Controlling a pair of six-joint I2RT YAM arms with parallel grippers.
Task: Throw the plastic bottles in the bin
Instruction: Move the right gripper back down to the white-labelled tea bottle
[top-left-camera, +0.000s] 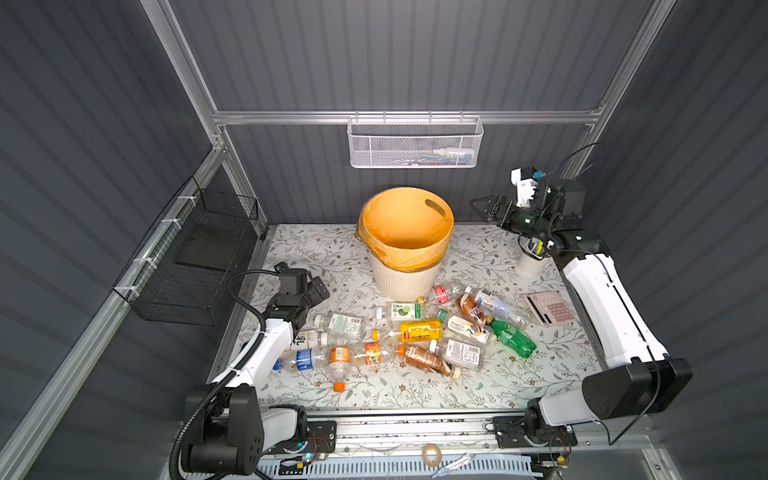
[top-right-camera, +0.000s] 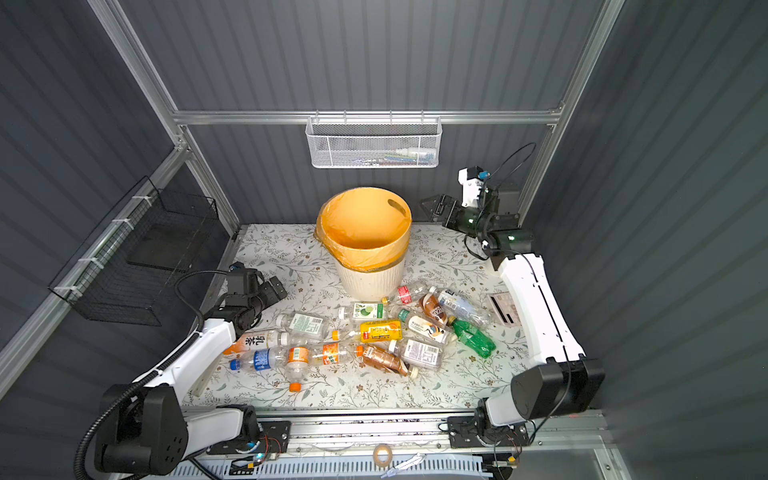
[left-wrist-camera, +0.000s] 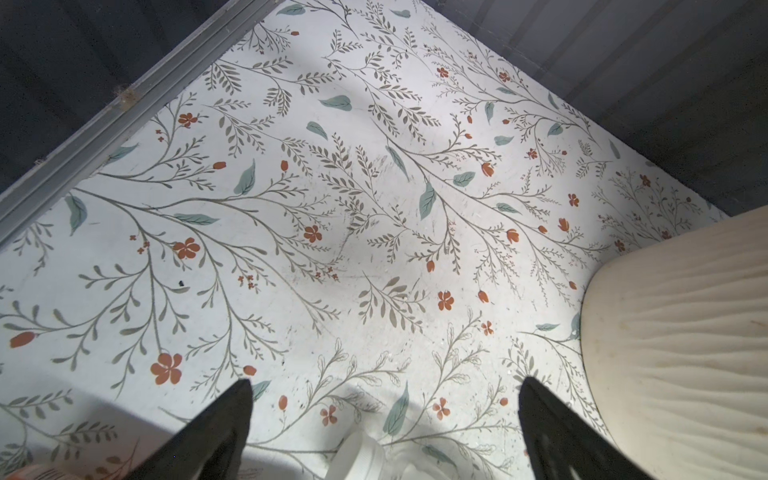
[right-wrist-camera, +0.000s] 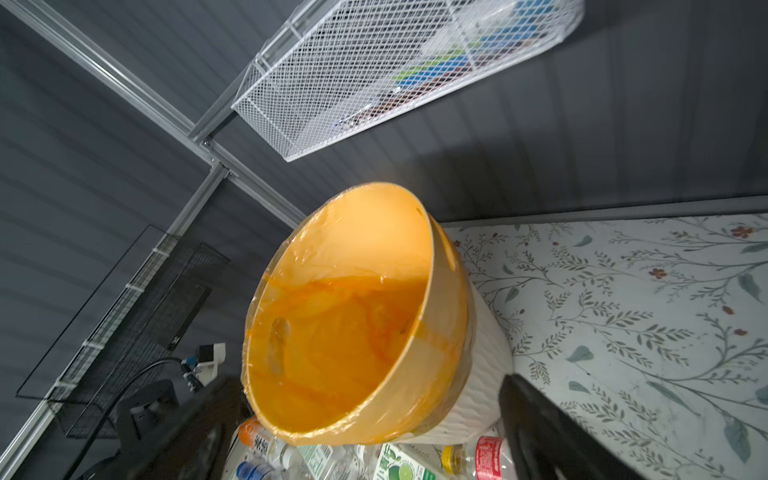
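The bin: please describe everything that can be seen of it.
The bin is round and cream-white, with a ribbed, plastic-looking wall. An orange-yellow liner is folded over its rim; an oval handle hole shows near the top. It stands upright at the back of the flowered table, with bottles lying before it.

Cream-white ribbed bin (top-left-camera: 405, 278), orange-yellow liner (top-left-camera: 399, 226), floral-patterned white table (top-left-camera: 540, 374).

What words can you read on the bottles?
"乳茶": on the orange-white bottle.
"小青", then cut off by the picture's edge: on the lime bottle.
Other bottles: labels too small or blurred to read.
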